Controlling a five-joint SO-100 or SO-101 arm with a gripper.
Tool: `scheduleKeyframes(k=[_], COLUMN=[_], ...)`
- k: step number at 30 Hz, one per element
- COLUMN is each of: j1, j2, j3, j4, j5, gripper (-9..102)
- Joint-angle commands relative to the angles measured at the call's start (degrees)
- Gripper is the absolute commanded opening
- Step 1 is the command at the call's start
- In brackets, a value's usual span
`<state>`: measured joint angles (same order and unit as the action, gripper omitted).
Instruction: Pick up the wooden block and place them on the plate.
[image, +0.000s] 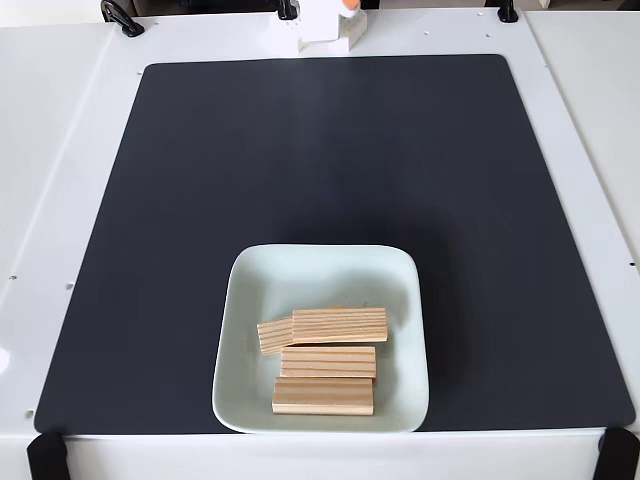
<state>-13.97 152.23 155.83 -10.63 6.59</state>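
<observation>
Wooden blocks (338, 325) — four, pale, striped grain — lie in the plate (250, 290); tool's state: cannot tell.

No text, label, number or sign can be read anywhere.

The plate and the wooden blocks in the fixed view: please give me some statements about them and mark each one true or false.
1. All four wooden blocks lie inside the plate. True.
2. The plate stands on the dark mat. True.
3. One block lies on the mat beside the plate. False: no block is on the mat; all are in the plate.
4. The plate is round. False: it is square with rounded corners.
5. The blocks sit in the near half of the plate, some overlapping. True.
6. The plate is near the far edge of the mat. False: it is at the near edge.
</observation>
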Motion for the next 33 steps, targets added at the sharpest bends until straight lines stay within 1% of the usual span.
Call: scheduleKeyframes(k=[1,6,11,15,17,27,33], j1=[0.2,0.2,-0.9,-1.8,-1.9,-1.1,-1.1], j2=[9.9,24.5,38.9,41.0,40.7,41.5,41.6], j3=[4.4,12.3,21.0,25.9,25.8,25.8,25.8], j4=[-2.8,-5.7,-4.9,-4.6,-0.3,34.5,47.7], j5=[0.4,0.4,0.5,0.5,0.5,0.0,-0.3], gripper=[0,-1,-1,-1,-1,-1,-1])
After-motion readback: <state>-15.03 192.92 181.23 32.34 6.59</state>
